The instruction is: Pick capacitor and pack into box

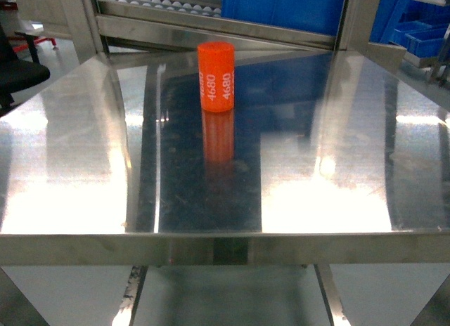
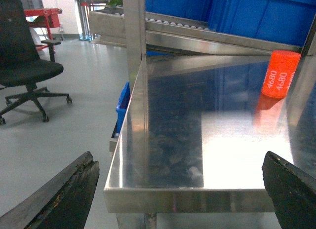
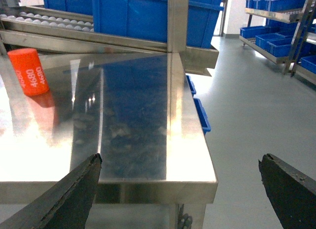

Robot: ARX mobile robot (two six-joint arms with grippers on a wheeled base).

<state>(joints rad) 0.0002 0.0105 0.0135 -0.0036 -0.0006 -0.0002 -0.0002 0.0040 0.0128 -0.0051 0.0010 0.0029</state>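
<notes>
We find the orange capacitor marked 4680 standing upright on the far middle of the steel table, long axis vertical. No box is on the table in any view. Our left gripper and right gripper both hang off the near table edge, jaws spread wide and empty. The capacitor lies ahead and to the right of our left jaws, ahead and to the left of our right jaws. Neither arm looks clearly nearer. We judge a sideways approach suits the upright cylinder.
</notes>
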